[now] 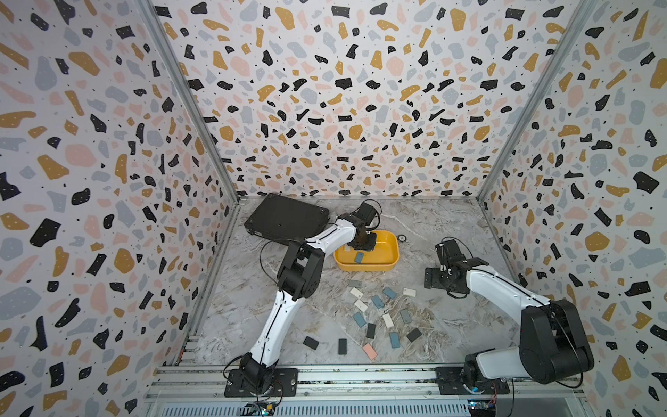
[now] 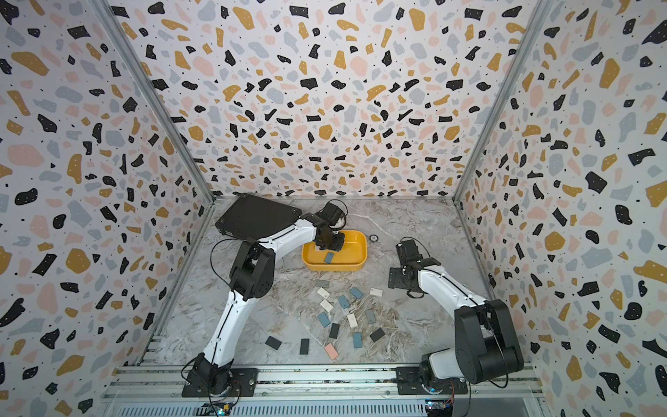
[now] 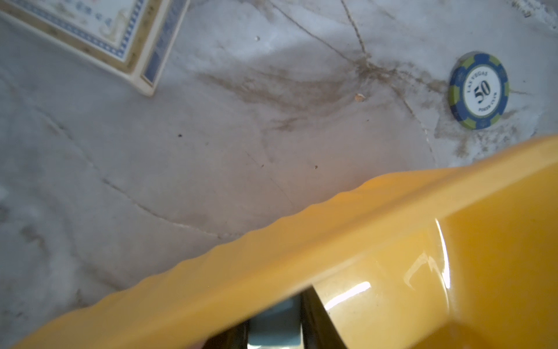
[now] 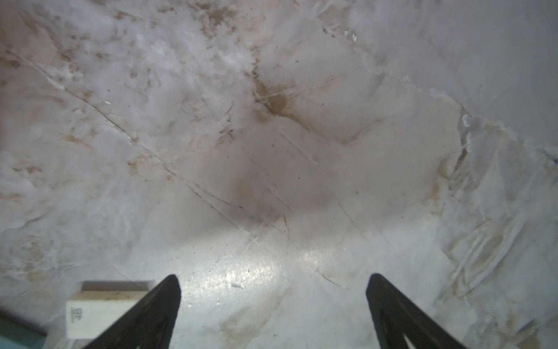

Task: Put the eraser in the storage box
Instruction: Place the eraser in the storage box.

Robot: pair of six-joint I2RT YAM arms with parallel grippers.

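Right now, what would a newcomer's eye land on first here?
The bright yellow storage box at mid-table, with the left claw dipped into it and a blue eraser lying inside beside it. Then the scatter of loose erasers on the marble table nearer the arm bases, and the loud terrazzo walls all round.

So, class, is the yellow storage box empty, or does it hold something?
Not empty: a blue-grey eraser lies inside the storage box in both top views.
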